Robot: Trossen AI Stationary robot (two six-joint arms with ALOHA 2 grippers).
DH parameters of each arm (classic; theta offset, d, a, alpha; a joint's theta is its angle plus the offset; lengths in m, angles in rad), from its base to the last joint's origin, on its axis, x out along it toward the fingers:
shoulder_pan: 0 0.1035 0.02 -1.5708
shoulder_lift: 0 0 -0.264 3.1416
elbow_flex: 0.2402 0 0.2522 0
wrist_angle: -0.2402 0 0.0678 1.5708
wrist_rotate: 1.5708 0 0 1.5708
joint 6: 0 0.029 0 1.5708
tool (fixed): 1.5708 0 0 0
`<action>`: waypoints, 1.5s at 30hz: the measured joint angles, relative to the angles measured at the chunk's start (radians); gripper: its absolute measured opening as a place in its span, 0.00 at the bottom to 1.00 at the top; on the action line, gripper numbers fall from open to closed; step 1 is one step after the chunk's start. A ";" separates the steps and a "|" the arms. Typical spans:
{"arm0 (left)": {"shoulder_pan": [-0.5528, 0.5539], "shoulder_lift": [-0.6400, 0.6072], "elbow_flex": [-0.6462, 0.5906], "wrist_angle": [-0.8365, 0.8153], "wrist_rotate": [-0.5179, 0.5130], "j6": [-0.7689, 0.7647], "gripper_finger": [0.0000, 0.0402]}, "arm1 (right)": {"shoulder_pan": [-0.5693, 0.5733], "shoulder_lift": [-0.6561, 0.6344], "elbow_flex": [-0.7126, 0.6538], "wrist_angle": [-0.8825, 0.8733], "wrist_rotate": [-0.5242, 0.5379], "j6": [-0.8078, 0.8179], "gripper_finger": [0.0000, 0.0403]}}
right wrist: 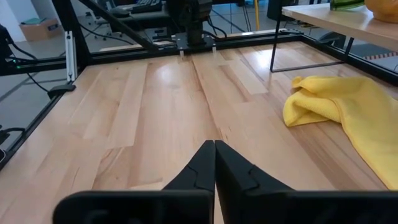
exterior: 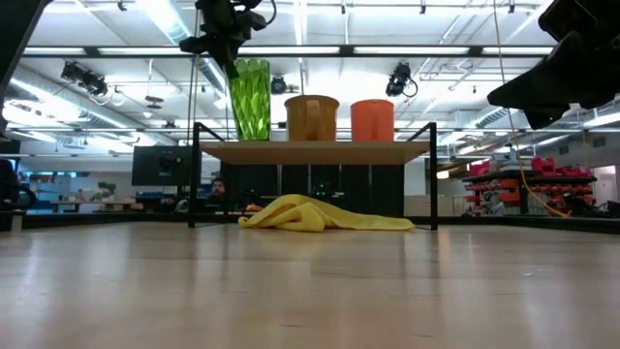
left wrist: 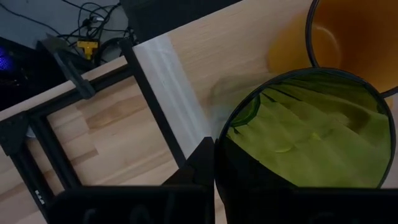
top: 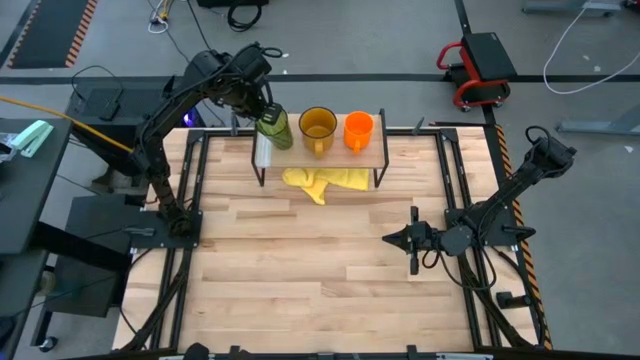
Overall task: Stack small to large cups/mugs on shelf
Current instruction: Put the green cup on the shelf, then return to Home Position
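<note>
The translucent green tumbler stands upright on the left end of the shelf, next to its pale white strip. The amber-yellow mug sits mid-shelf, and the small orange mug is at the right end. My left gripper is above the tumbler's rim and shut on it. My right gripper hovers shut over the right side of the table, touching nothing. My left gripper holds the green tumbler by the wall at its rim, on the side away from the amber mug. It comes from above, pointing down. One finger lies outside the wall; the other shows only as a dark shape behind the green wall. The tumbler's base rests on the shelf.
A crumpled yellow cloth lies on the table under the shelf, between its thin black legs. Black frame rails run along the table's edges. Bare tabletop stretches from the shelf to the near edge.
</note>
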 joint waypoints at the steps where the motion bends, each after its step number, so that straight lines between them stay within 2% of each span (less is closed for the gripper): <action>1: 0.000 0.000 0.000 -0.001 0.000 0.000 0.03 | 0.000 0.000 0.000 0.000 0.000 0.000 0.02; 4: 0.000 0.000 0.000 -0.001 -0.001 0.010 0.03 | 0.000 0.000 0.000 -0.003 0.000 0.000 0.02; 10: 0.000 0.000 0.000 -0.002 -0.001 0.031 0.10 | 0.000 0.000 0.000 -0.004 0.000 0.001 0.04; 20: 0.000 0.000 0.000 -0.002 0.013 0.046 0.05 | 0.000 0.000 0.000 -0.011 0.000 0.010 0.02; 32: 0.000 0.001 0.000 -0.003 0.013 0.040 0.23 | 0.000 0.000 0.000 -0.011 0.000 0.010 0.03; 40: 0.000 0.001 0.003 -0.004 0.013 0.033 0.28 | 0.000 0.000 0.000 -0.011 0.000 0.010 0.03; 45: 0.015 -0.009 0.069 -0.003 0.020 0.075 0.29 | 0.000 0.000 0.000 -0.011 0.000 0.010 0.03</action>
